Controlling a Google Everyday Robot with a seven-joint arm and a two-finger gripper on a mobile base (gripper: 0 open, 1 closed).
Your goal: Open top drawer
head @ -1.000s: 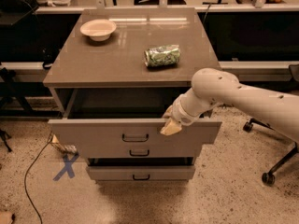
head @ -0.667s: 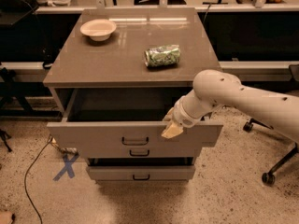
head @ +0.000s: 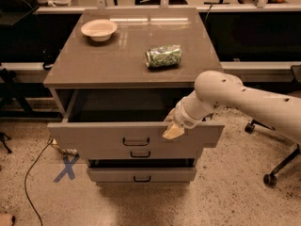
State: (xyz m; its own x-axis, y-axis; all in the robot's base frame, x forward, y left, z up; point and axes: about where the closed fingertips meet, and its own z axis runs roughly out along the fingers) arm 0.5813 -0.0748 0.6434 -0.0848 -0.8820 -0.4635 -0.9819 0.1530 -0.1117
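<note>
The top drawer (head: 103,135) is a wide grey-taupe drawer with a tall flat front and a small black bar handle (head: 136,141). It stands pulled out from the cabinet, its dark box open to view. My gripper (head: 173,130) hangs at the drawer's top front edge, right of the handle, at the end of my white arm (head: 225,95) that reaches in from the right.
A white bowl (head: 99,29) and a green can on its side (head: 163,56) lie on the cabinet top (head: 117,60). Two shorter drawers (head: 141,175) sit below. A blue tape X (head: 67,167) and a cable mark the floor at left. An office chair base (head: 277,166) stands at right.
The top drawer has slid a little farther out toward the camera, and my gripper has moved with its front edge.
</note>
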